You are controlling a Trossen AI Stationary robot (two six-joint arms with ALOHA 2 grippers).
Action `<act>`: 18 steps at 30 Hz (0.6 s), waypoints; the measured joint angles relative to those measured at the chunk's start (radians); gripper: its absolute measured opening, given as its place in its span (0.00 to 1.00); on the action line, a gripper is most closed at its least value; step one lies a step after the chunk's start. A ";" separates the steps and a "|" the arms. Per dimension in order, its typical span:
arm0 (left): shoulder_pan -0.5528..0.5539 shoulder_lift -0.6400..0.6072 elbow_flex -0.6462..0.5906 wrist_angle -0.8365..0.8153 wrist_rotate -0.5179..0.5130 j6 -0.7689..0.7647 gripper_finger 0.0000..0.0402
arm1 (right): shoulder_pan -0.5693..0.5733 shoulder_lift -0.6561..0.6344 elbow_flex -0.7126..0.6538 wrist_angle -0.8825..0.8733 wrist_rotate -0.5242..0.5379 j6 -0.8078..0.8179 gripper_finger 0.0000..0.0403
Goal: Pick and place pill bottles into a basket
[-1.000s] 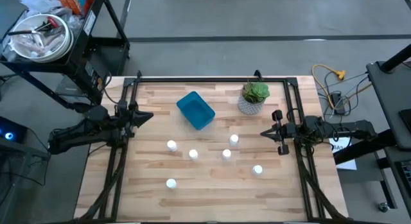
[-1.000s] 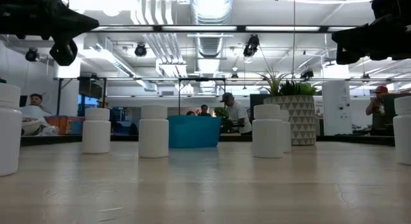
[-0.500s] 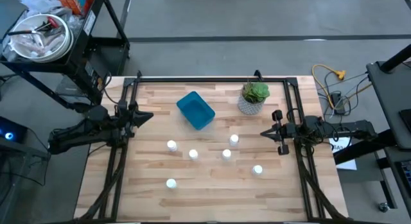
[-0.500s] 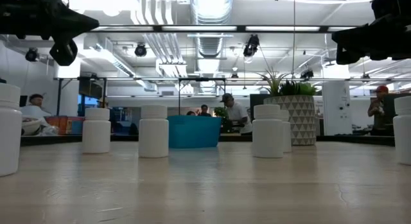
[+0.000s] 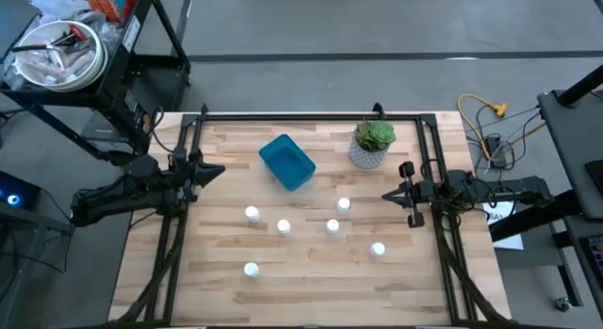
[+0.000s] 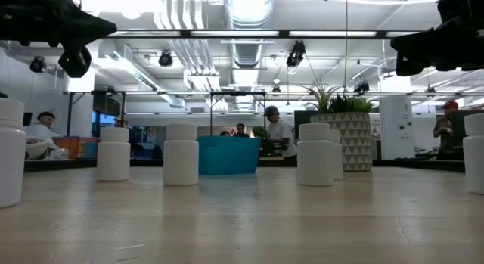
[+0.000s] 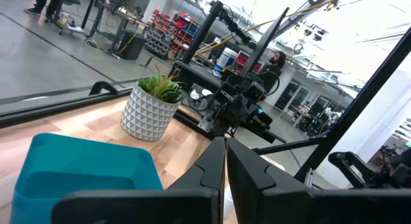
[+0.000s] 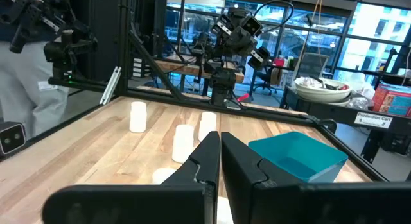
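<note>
Butcher-block tabletop (image 5: 311,282) of pale wood strips, framed by black rails, sits on a grey concrete floor. No brand can be read anywhere; the bottles look plain white, and the print on a white tag on a cart reads "Production Cart".

At the left edge, the left gripper (image 5: 219,172) hangs above the table, fingers pressed together on nothing. Just right of it the basket (image 5: 286,161), bright blue, lies turned at an angle in the far half of the table. Six pill bottles stand upright and loose on the wood nearer the camera side: one (image 5: 252,214) toward the left, one (image 5: 251,269) nearest the front, then one (image 5: 284,226), one (image 5: 332,226), one (image 5: 344,205) and, farthest right, one (image 5: 378,249). A white patterned pot with a green plant (image 5: 373,144) stands near the far right corner. The right gripper (image 5: 388,194) waits at the right edge, fingers likewise pressed together and empty.

Beyond the table, an open workshop with ceiling ducts, strip lights and several people.
</note>
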 joint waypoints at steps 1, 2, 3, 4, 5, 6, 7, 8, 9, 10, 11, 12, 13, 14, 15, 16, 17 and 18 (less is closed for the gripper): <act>0.000 0.000 0.000 0.000 0.000 0.000 0.00 | 0.000 0.000 0.000 0.002 0.000 0.030 0.02; 0.000 0.000 0.000 0.000 0.000 0.000 0.00 | 0.000 0.000 0.000 0.010 0.000 0.080 0.02; 0.000 0.000 0.000 0.000 0.000 0.000 0.00 | 0.000 0.000 0.000 0.027 0.000 0.148 0.02; 0.000 0.000 0.000 0.000 0.000 0.000 0.00 | 0.000 0.000 0.000 0.051 -0.001 0.236 0.02; 0.000 0.000 0.000 0.000 0.000 0.000 0.00 | 0.000 0.000 0.000 0.079 0.000 0.341 0.02; 0.000 0.000 0.000 0.000 0.000 0.000 0.00 | 0.000 0.000 0.000 0.107 0.000 0.447 0.02; 0.000 0.000 0.000 0.000 0.000 0.000 0.00 | 0.000 0.000 0.000 0.137 0.000 0.548 0.02; 0.000 0.000 0.000 0.000 0.000 0.000 0.00 | 0.000 0.000 0.000 0.166 0.000 0.644 0.02; 0.000 0.000 0.000 0.000 0.000 0.000 0.00 | 0.000 0.000 0.000 0.197 0.000 0.732 0.02; 0.000 0.000 0.000 0.000 0.000 0.000 0.00 | 0.000 0.000 0.000 0.224 0.007 0.802 0.02; 0.000 0.000 0.000 0.000 0.000 0.000 0.00 | 0.000 0.000 0.000 0.245 0.028 0.859 0.02; 0.000 0.000 0.000 0.000 0.000 0.000 0.00 | 0.000 0.000 0.000 0.258 0.054 0.907 0.02; 0.000 0.000 0.000 0.000 0.000 0.000 0.00 | 0.000 0.000 0.000 0.271 0.078 0.954 0.02; 0.000 0.000 0.000 0.000 0.000 0.000 0.00 | 0.000 0.000 0.000 0.284 0.090 0.999 0.02; 0.000 0.000 0.000 0.000 0.000 0.000 0.00 | 0.000 0.000 0.000 0.299 0.101 1.033 0.02; 0.000 0.000 0.000 0.000 0.000 0.000 0.00 | 0.000 0.000 0.000 0.317 0.107 1.054 0.02; 0.000 0.000 0.000 0.000 0.000 0.000 0.00 | 0.000 0.000 0.000 0.338 0.112 1.062 0.02; 0.000 0.000 0.000 0.000 0.000 0.000 0.00 | 0.000 0.002 0.000 0.361 0.115 1.063 0.02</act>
